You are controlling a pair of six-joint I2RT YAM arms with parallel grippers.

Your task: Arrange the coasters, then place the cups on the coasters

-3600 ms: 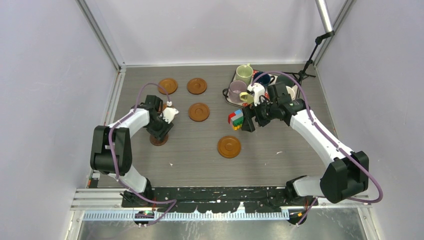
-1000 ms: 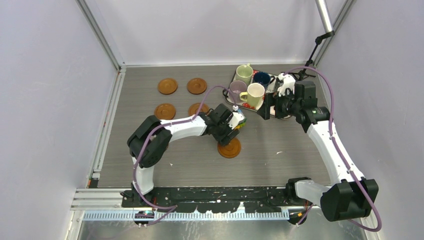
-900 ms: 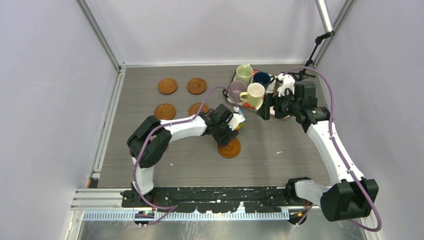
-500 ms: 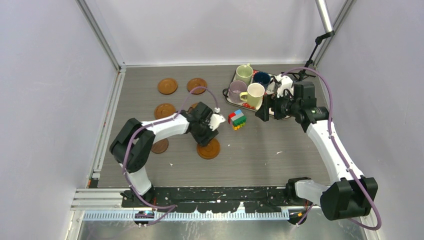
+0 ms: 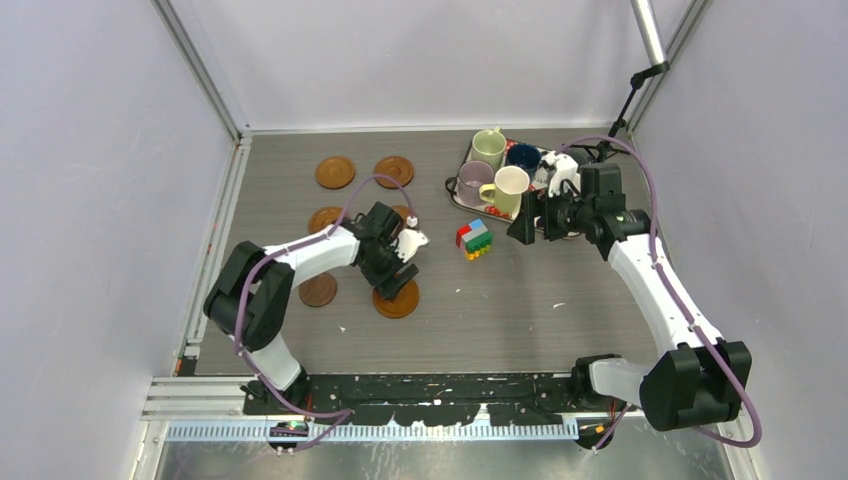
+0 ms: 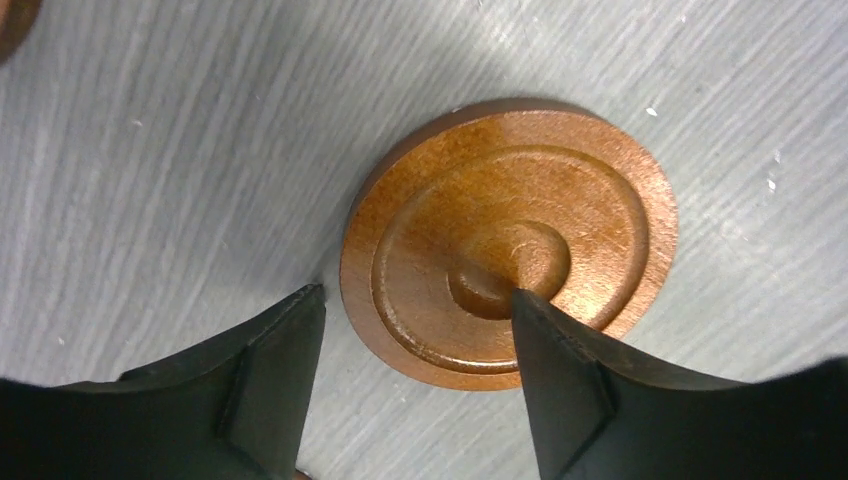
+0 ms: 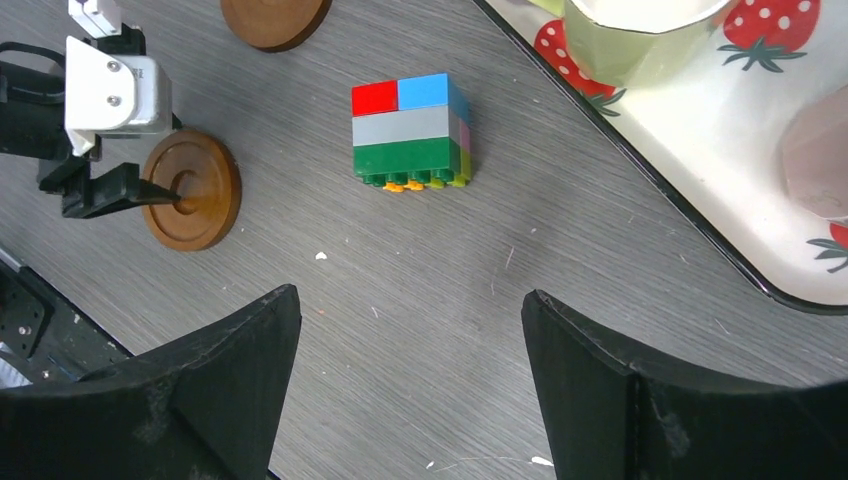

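A brown coaster (image 5: 397, 302) (image 6: 508, 240) lies flat on the table at front centre-left. My left gripper (image 5: 390, 284) (image 6: 417, 293) is open over it: one fingertip rests on the table beside its rim, the other over its central dimple. More coasters lie at the back left (image 5: 335, 172) (image 5: 394, 171), at mid left (image 5: 325, 218), and a darker one (image 5: 318, 290) at front left. The pale yellow cup (image 5: 510, 190) (image 7: 630, 40), mauve cup (image 5: 473, 183), light green cup (image 5: 488, 147) and dark blue cup (image 5: 523, 156) stand on the tray. My right gripper (image 5: 521, 228) (image 7: 410, 300) hangs open and empty above bare table beside the tray.
The white strawberry-print tray (image 7: 700, 180) sits at the back right. A multicoloured block toy (image 5: 474, 239) (image 7: 410, 130) stands between the two grippers. A thin black stand (image 5: 622, 110) rises in the back right corner.
My left gripper has carried the coaster leftwards from front centre toward the dark coaster and widened its jaws. The right gripper has moved toward the back and slightly right, still open.
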